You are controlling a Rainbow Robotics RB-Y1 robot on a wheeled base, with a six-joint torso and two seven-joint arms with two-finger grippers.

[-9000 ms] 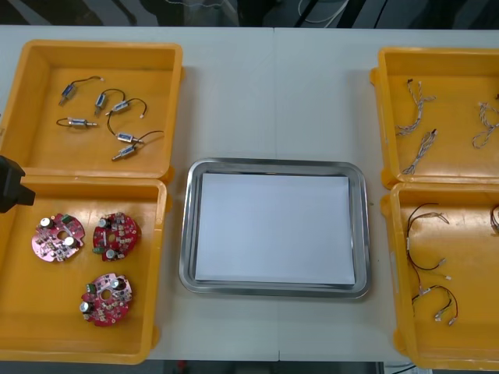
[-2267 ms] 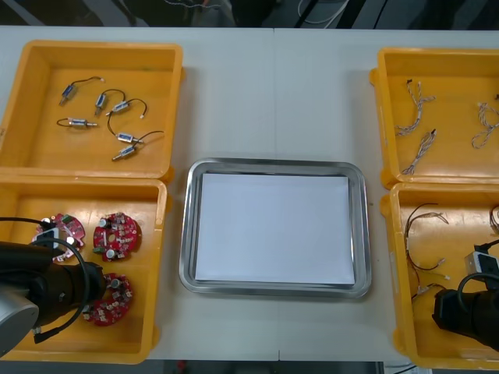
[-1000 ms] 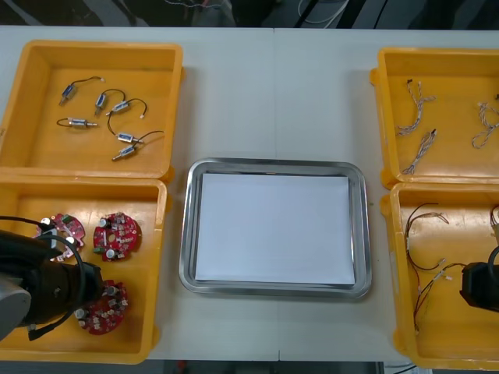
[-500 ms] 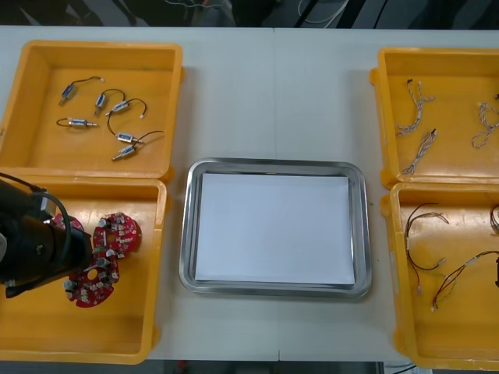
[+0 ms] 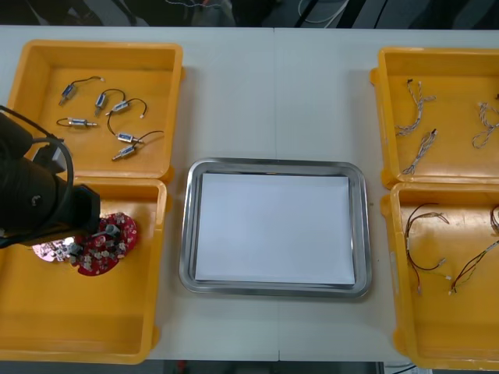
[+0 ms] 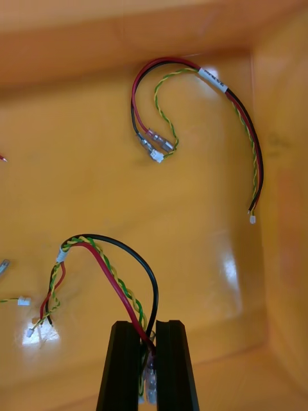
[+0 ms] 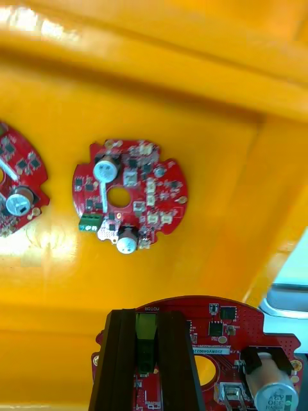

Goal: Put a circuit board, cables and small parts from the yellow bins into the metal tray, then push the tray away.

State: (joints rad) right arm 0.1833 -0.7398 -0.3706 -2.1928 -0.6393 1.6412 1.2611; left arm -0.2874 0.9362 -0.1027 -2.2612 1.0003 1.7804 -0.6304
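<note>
My left gripper [image 7: 146, 319] is shut on the edge of a round red circuit board [image 7: 215, 350] and holds it above the near-left yellow bin [image 5: 78, 327]. In the front view the left arm [image 5: 35, 199] hangs over that bin, the held board [image 5: 90, 257] below it. Two more boards [image 7: 128, 191] lie on the bin floor. My right gripper [image 6: 147, 329] is shut on a red, yellow and black cable [image 6: 112, 257] lifted over the near-right bin [image 5: 437, 327]. That cable [image 5: 472, 269] trails in from the right edge. The metal tray [image 5: 274, 167] is white inside.
The far-left bin [image 5: 31, 156] holds several small metal parts [image 5: 117, 105]. The far-right bin [image 5: 390, 62] holds twisted blue and white cables [image 5: 417, 117]. Other red and black cables [image 5: 421, 234] lie in the near-right bin. Bare table stretches beyond the tray.
The left arm has lifted a board off the bin floor and carried it toward the far side. The right gripper has risen out of the front view, pulling its cable up.
</note>
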